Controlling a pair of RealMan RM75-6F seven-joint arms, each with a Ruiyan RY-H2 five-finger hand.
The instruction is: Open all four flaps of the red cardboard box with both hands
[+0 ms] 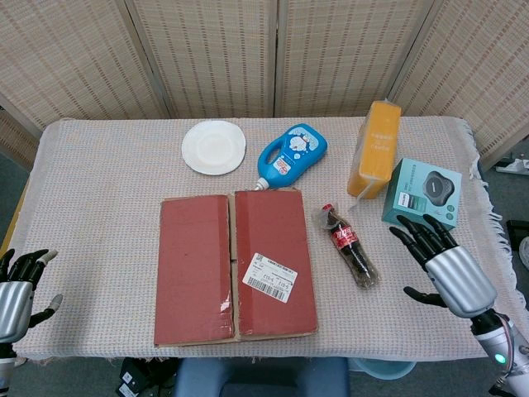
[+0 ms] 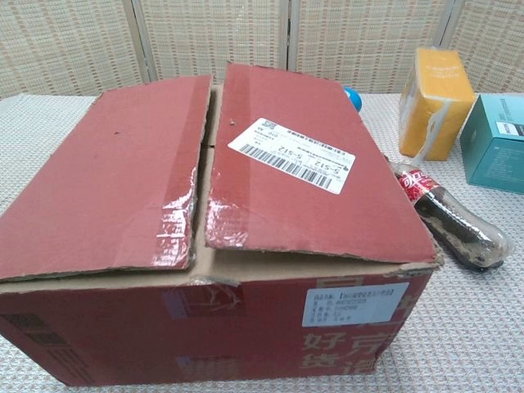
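Head view is showing the red cardboard box [image 1: 235, 266] lying between the two hands, its long axis running away from the robot, with both top flaps [image 2: 106, 172] resting shut, so whatever is inside is staying hidden. Its barcode label [image 1: 270, 277] is facing up on the flap nearer the right hand [image 1: 446, 269]. That hand is hovering with fingers spread wide, holding nothing, just beside the teal box [image 1: 421, 197], with the cola bottle [image 1: 349, 246] lying between it and the carton. The left hand [image 1: 18, 285] is waiting well apart from the carton at the table [image 1: 99, 190] edge, fingers apart and holding nothing.
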